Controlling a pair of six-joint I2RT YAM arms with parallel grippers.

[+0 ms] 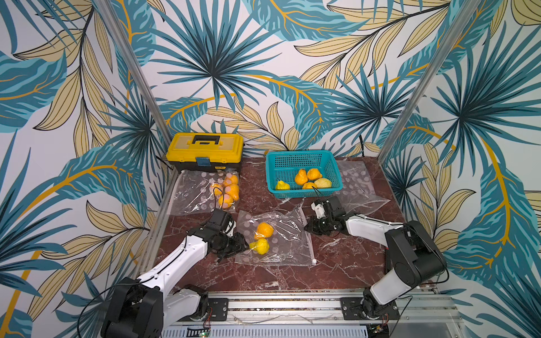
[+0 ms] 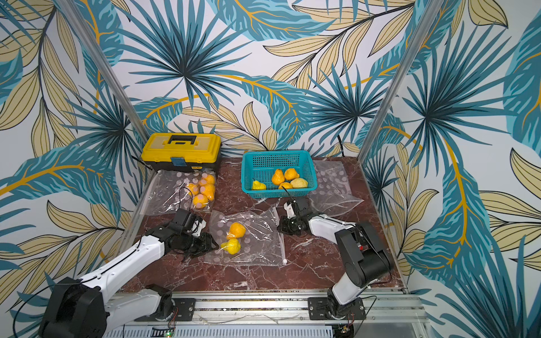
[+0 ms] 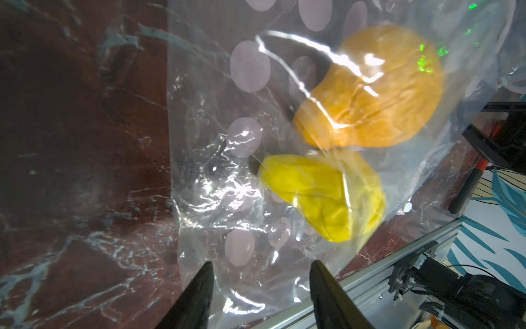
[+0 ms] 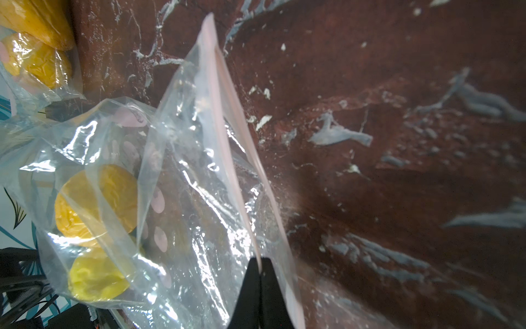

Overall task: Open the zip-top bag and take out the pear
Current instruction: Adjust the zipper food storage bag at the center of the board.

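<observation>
Bag (image 1: 288, 234) at centre frame holds an orange pear (image 1: 264, 230) and a yellow pear (image 1: 260, 246), its zip edge pinched in the closed right gripper (image 4: 261, 259), the left gripper (image 3: 262, 263) parted and empty at its left end; basket (image 1: 292, 162) above holds more pears (image 1: 301, 177), on marble table (image 1: 336, 269), leafy walls (image 1: 263, 58) around.

Pears (image 1: 260, 246) in zip-top bag (image 1: 288, 237) on table (image 1: 336, 263) — toolbox (image 1: 205, 150) behind left, basket (image 1: 301, 192) behind right

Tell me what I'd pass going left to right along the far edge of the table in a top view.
Yellow plastic toolbox with black handle → teal plastic mesh basket → flat clear dotted plastic bag.
</observation>
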